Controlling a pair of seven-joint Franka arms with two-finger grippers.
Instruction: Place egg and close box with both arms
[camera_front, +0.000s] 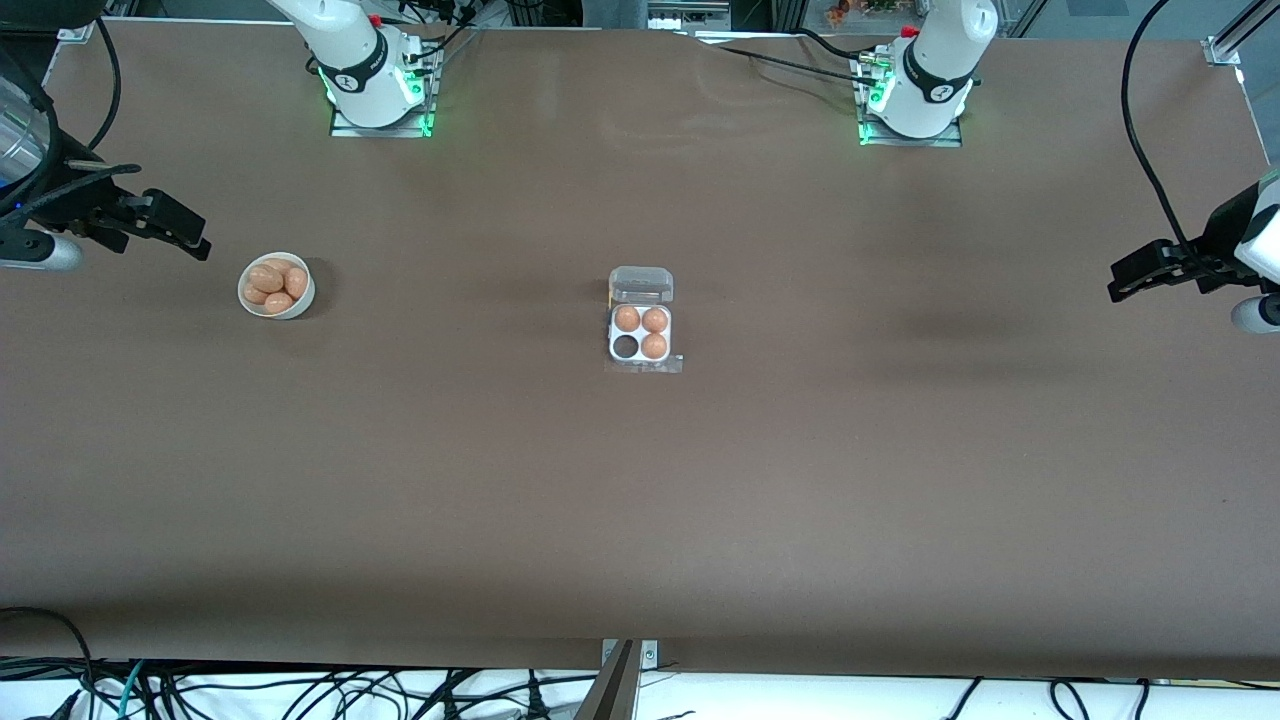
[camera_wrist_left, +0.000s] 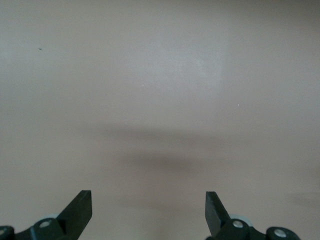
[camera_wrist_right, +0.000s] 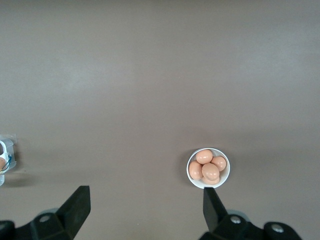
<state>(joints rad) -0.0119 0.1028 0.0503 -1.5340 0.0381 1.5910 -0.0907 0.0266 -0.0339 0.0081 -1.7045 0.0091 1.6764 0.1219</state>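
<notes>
The small square four-cell egg carton of clear plastic (camera_front: 640, 333) sits near the middle of the brown table (camera_front: 640, 500), its hinged transparent lid (camera_front: 641, 285) open and lying at twelve o'clock from the pale tray, farther from the front camera; three brown eggs (camera_front: 641, 326) fill three cells, while the fourth cell (camera_front: 626, 346), at about seven o'clock within the tray and toward the right arm's end, shows dark and holds nothing; a sliver of the carton also appears at the edge of the right wrist view (camera_wrist_right: 4, 162). The round white bowl (camera_front: 276, 286) stands well apart from the carton, at roughly nine o'clock from it in the front view, toward the right arm's end of the table; it carries a heap of brown eggs (camera_front: 274, 283), and the right wrist view shows the same bowl (camera_wrist_right: 208, 167) with its eggs (camera_wrist_right: 207, 168) just ahead of one black fingertip. The right arm's black two-finger gripper (camera_front: 190, 240) hangs in the air over bare table at its own end, close to the bowl but not touching it; its fingers (camera_wrist_right: 75, 207) stand wide apart and grip nothing. The left arm's black two-finger gripper (camera_front: 1125, 283) hangs over bare table at the other end, at about three o'clock from the carton and well apart from it; in the left wrist view its fingers (camera_wrist_left: 80, 206) are likewise spread wide with only plain brown surface between them.
</notes>
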